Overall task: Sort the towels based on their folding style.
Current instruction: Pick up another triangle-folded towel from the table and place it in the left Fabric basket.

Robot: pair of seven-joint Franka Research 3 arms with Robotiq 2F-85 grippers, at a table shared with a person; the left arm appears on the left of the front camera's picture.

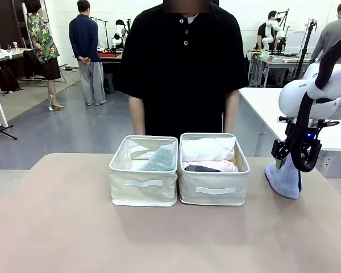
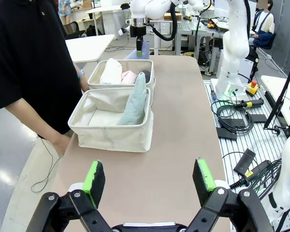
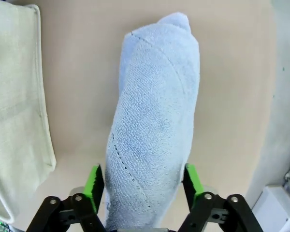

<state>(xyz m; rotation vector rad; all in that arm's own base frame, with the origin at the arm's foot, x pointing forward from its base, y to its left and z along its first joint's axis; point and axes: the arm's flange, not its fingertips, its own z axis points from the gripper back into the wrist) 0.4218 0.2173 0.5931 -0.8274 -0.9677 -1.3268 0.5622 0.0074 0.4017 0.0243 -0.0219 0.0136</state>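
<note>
R pincer (image 3: 142, 180) clamped on the light blue towel (image 3: 154, 116), which sticks out btw its pads down twd the tabletop (image 3: 82, 72), cream bins (image 1: 143, 183) to its left; L pincer (image 2: 149, 176) wide, nothing btw pads, bins ahead.

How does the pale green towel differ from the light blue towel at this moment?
The pale green towel leans inside the left bin; the light blue towel stands on the table beside the right bin. The green one is untouched, while the right gripper has a pad on each side of the blue one. Both are terry cones.
</note>
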